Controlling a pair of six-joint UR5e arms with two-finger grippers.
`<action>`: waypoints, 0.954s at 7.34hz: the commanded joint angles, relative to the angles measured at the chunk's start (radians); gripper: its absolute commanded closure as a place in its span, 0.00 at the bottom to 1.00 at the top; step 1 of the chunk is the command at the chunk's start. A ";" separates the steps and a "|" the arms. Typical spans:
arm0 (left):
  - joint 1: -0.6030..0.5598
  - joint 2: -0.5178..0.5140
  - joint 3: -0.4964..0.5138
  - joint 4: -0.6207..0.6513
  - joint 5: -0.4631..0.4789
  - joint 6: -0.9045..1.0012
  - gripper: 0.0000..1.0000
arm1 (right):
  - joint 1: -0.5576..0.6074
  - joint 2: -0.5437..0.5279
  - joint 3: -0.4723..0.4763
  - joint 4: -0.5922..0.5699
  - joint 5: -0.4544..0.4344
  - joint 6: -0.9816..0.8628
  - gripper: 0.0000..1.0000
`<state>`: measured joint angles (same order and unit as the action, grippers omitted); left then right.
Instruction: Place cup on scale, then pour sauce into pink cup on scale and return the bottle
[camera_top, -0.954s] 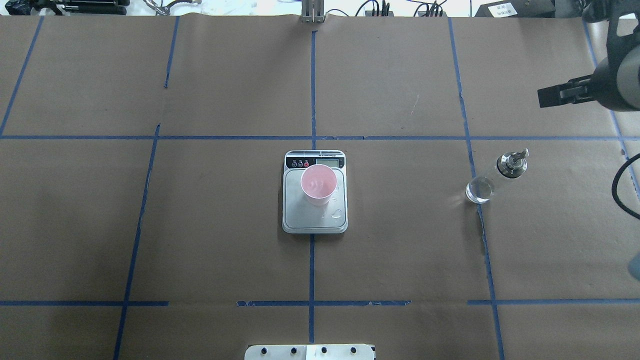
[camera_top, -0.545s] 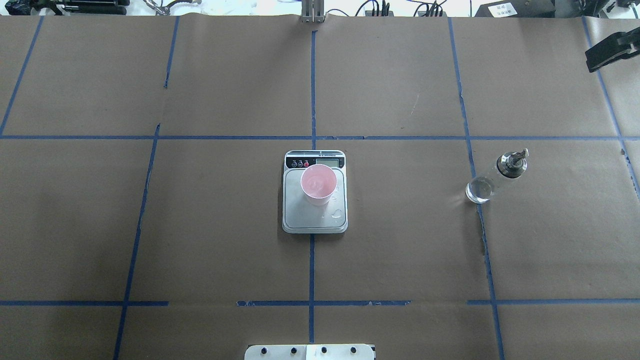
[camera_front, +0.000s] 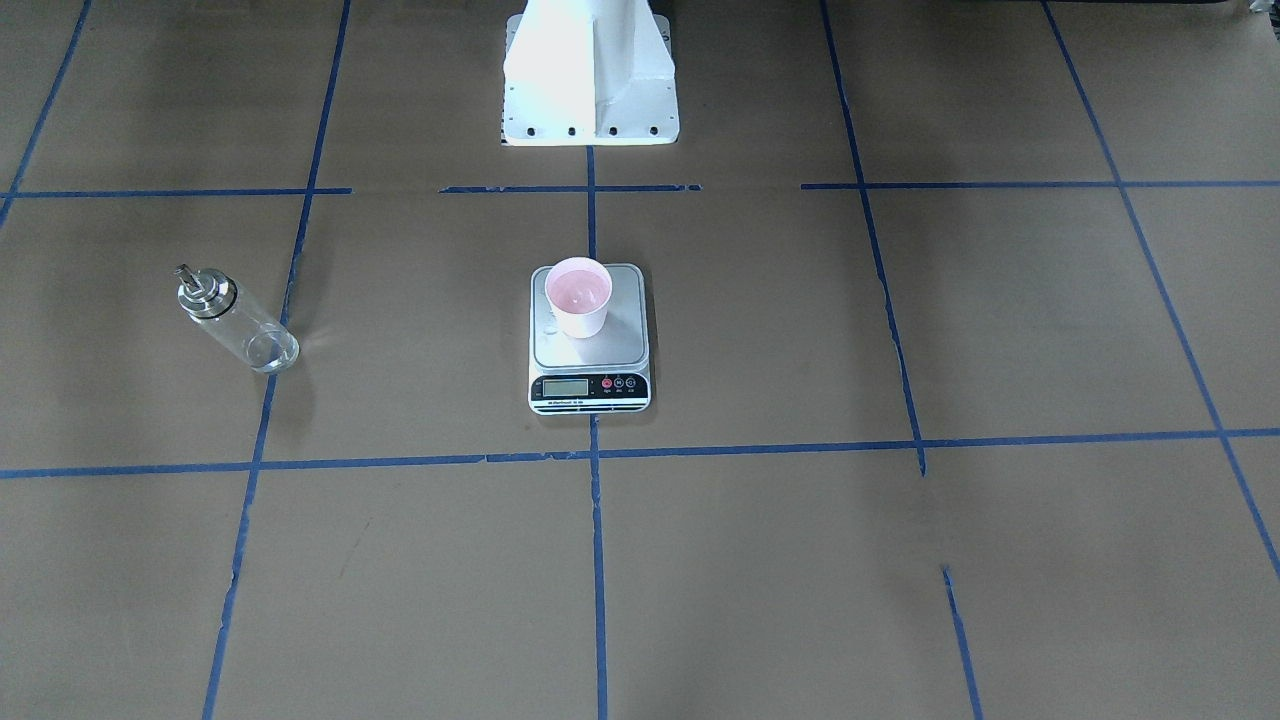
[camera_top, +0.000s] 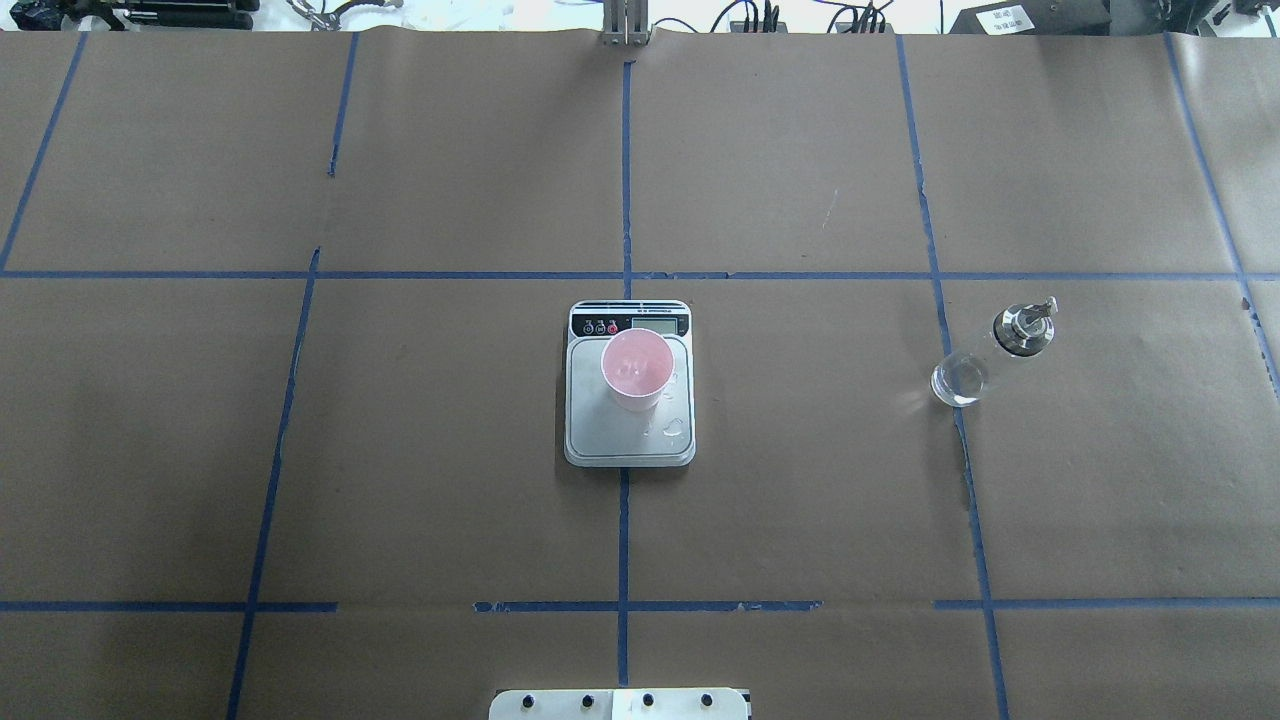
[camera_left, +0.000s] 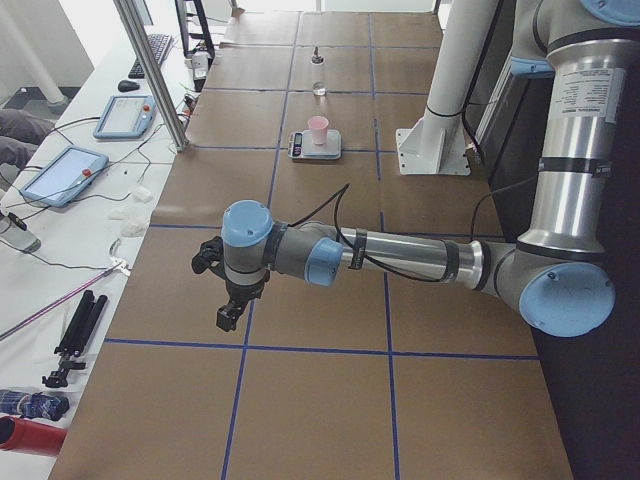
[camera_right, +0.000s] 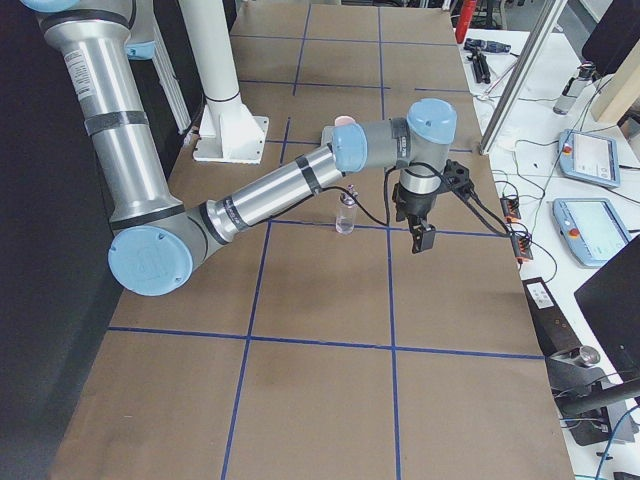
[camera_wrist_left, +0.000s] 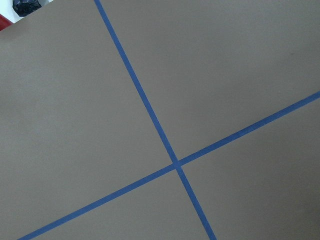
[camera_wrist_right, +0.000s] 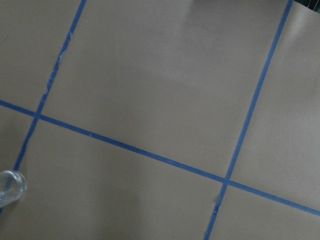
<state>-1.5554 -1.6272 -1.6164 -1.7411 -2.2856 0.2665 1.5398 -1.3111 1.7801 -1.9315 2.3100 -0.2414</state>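
The pale pink cup (camera_top: 636, 368) stands upright on the silver scale (camera_top: 625, 442) at the table's middle, also seen from the front as cup (camera_front: 578, 295) on scale (camera_front: 590, 352). The clear glass bottle (camera_top: 985, 358) with its metal spout stands upright, free, on the robot's right side; its bottom edge shows as the bottle (camera_wrist_right: 10, 187) in the right wrist view. My right gripper (camera_right: 422, 240) hangs beyond the bottle (camera_right: 346, 213). My left gripper (camera_left: 228, 318) hovers far from the scale (camera_left: 300, 148). Both are open.
A few clear droplets (camera_top: 675, 428) lie on the scale's platform. The white robot base (camera_front: 590, 70) stands behind the scale. Off the table's far edge stand a metal post (camera_left: 155, 70), tablets (camera_left: 62, 172) and cables.
My right gripper has drawn away toward the far right corner and left the overhead view. Cup, scale and bottle have not moved.
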 joint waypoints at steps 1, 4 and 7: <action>0.000 0.016 0.016 0.002 0.001 0.005 0.00 | 0.043 -0.154 -0.028 0.104 0.026 -0.096 0.00; 0.000 0.047 0.090 -0.005 0.006 0.010 0.00 | 0.040 -0.221 -0.141 0.249 0.023 -0.026 0.00; 0.000 0.049 0.134 -0.003 0.000 0.010 0.00 | 0.039 -0.237 -0.321 0.455 0.035 -0.022 0.00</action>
<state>-1.5555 -1.5783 -1.5097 -1.7422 -2.2844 0.2757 1.5788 -1.5427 1.5429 -1.5725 2.3398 -0.2660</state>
